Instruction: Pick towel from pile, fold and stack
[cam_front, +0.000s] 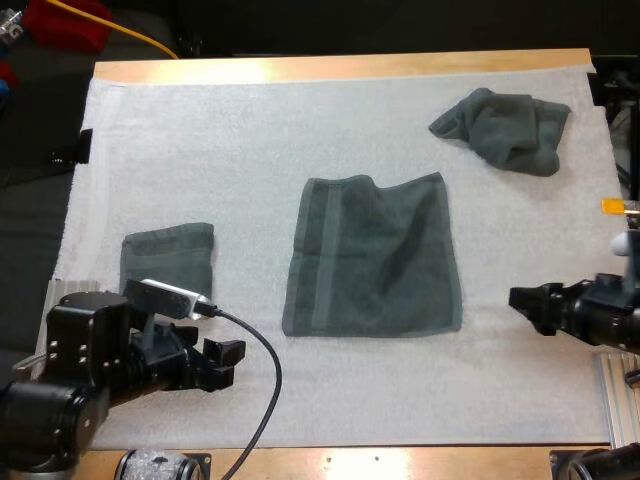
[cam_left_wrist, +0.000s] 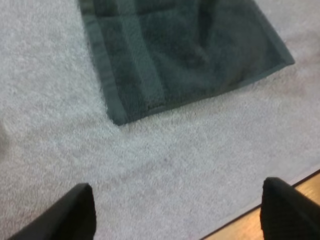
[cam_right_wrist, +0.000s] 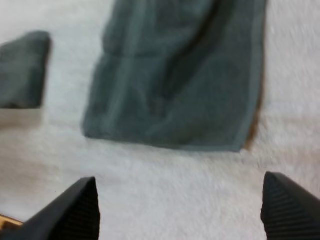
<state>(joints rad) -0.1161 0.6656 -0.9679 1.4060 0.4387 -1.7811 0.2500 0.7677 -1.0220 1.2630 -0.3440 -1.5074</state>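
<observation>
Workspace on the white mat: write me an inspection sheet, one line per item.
Surface: white mat on a wooden table.
Job's things: dark grey-green towel spread flat mid-mat; crumpled dark grey-green towel far right; folded dark grey-green towel near left.
Clutter: nothing seen.
Grippers: left gripper open, over bare mat near the spread towel's corner; right gripper open, to the spread towel's right.
Cables: yellow cable beyond the table's far left.
Surroundings: red object off the table at the far left; small orange item at the right edge.

Left gripper (cam_front: 231, 362), right gripper (cam_front: 524, 308): jaws apart
</observation>
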